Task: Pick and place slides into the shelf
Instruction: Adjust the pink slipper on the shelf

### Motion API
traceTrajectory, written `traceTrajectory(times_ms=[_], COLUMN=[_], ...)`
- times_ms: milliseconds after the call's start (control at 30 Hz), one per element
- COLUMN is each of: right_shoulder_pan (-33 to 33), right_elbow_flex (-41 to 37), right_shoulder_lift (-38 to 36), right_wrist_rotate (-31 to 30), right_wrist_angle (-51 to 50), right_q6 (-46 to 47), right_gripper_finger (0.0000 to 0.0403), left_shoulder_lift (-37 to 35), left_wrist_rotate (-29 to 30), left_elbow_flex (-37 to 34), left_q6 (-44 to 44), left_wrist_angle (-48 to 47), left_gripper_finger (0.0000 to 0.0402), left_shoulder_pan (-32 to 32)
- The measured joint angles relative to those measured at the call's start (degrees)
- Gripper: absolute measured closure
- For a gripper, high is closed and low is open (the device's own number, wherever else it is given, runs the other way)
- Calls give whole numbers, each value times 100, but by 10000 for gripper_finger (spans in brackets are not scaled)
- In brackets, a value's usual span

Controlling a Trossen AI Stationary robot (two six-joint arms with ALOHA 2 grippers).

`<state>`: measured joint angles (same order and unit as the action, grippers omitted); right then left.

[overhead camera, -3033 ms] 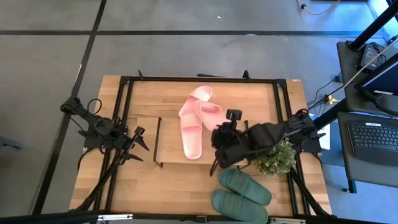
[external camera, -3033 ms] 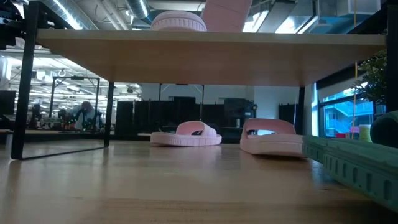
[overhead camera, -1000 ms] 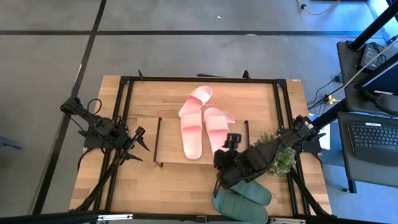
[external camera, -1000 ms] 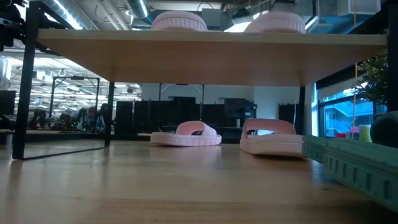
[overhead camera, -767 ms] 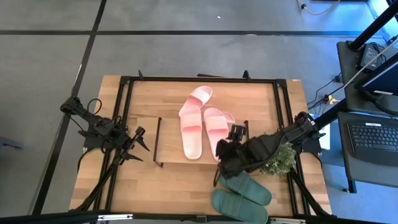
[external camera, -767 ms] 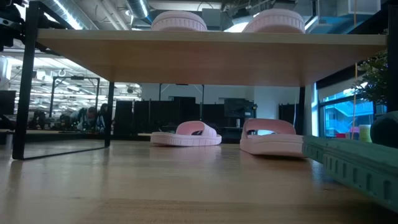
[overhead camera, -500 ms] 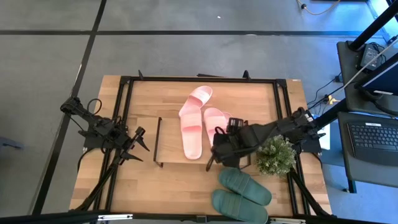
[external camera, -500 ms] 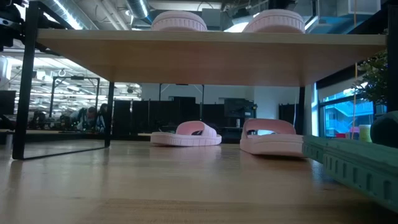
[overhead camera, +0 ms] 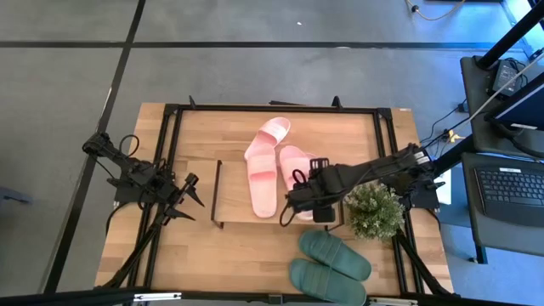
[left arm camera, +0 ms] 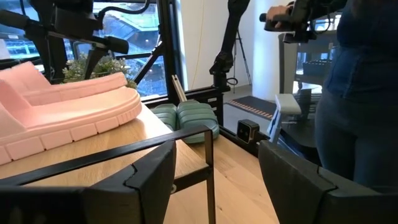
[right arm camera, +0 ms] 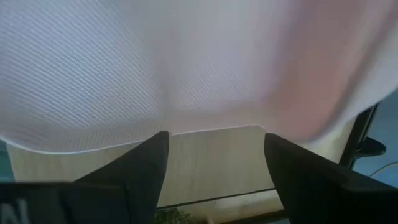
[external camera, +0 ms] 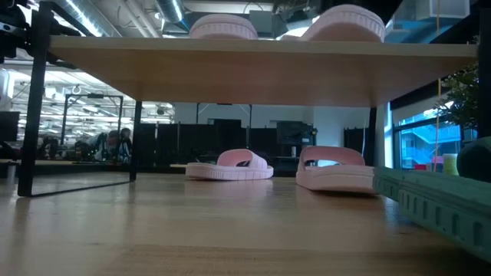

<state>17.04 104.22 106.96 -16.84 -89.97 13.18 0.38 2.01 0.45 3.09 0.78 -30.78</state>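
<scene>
- pink slides on the shelf [overhead camera: 236,208] top: two, one [overhead camera: 262,187] fully seen from above, the other [overhead camera: 291,161] partly under the right arm
- pink slides below, on the table [overhead camera: 170,255]: two in the low view, left one [external camera: 230,165] and right one [external camera: 335,169]; the high view shows one of these [overhead camera: 274,133] poking out behind the shelf
- green slides [overhead camera: 333,254]: two, side by side
- potted plant [overhead camera: 372,211]: one
- robot arms: two
- person beyond the table [left arm camera: 354,93]: one

The right end effector [overhead camera: 299,201] covers part of the pink slide [overhead camera: 293,166] beneath it. In its wrist view that slide's strap [right arm camera: 186,62] is a close blur. The green slides [overhead camera: 330,265] nearby are wholly within the high view.
</scene>
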Motion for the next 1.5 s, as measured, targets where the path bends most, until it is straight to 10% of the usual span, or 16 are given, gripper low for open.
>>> traceTrajectory(times_ms=[1500], right_shoulder_pan=[-185], right_elbow_flex=[-824], right_shoulder_lift=[-449], right_wrist_rotate=[345], right_wrist_angle=[1580], right_q6=[901], right_gripper_finger=[137], left_shoulder_lift=[0], left_wrist_rotate=[20], left_elbow_flex=[0], left_q6=[44], left_wrist_angle=[0], left_gripper_finger=[180], left_shoulder_pan=[0])
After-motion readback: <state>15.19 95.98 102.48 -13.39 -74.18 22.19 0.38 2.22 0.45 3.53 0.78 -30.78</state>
